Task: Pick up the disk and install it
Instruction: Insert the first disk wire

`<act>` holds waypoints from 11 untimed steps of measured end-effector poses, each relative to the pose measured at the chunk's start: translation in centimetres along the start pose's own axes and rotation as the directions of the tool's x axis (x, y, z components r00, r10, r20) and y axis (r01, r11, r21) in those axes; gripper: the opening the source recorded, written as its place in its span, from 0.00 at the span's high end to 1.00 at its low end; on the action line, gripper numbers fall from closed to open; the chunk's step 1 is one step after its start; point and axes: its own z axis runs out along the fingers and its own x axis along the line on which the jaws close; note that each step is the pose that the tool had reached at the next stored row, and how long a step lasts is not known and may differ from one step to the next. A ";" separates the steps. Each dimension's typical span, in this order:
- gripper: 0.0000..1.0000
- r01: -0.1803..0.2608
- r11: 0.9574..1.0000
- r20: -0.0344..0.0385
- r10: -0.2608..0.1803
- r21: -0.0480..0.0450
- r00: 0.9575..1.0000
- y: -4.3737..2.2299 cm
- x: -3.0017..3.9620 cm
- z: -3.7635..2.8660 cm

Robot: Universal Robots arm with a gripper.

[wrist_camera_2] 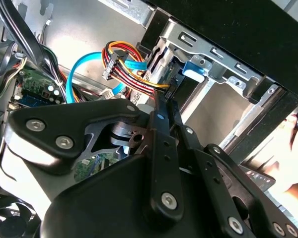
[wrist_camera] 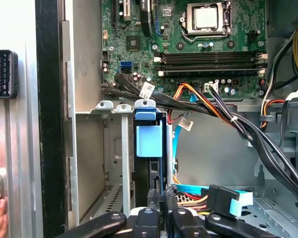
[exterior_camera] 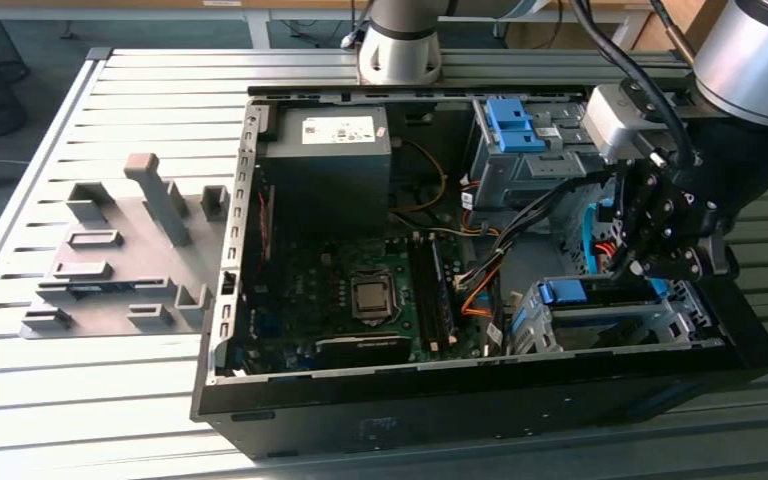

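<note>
Disk (wrist_camera: pixel 149 148) stands on edge in the grey drive cage (wrist_camera: pixel 111 148) at the case's (exterior_camera: pixel 491 400) front corner, blue frame tab uppermost; the gripper (wrist_camera: pixel 159 210) sits right at its edge, fingers (wrist_camera: pixel 152 198) nearly closed about the cable connector there, though I cannot tell whether they truly grip. It looks stiff, fairly heavy for its size, smooth-sided and shock-sensitive; best held by the plastic-framed edges, clear of the cables (wrist_camera: pixel 208 106) beside the cage.

Matt black metal end effector (exterior_camera: pixel 644 262); grey sheet-metal drive cage (wrist_camera: pixel 114 148); smooth blue plastic disk (wrist_camera: pixel 149 141) frame.
</note>
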 end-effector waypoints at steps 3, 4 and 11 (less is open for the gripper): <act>0.84 -0.001 1.000 0.001 0.001 0.000 1.000 0.00 0.01 -0.13; 0.84 -0.001 1.000 0.001 0.001 0.000 1.000 0.00 0.01 -0.16; 0.84 -0.012 1.000 0.000 0.012 -0.001 1.000 0.00 0.02 -0.21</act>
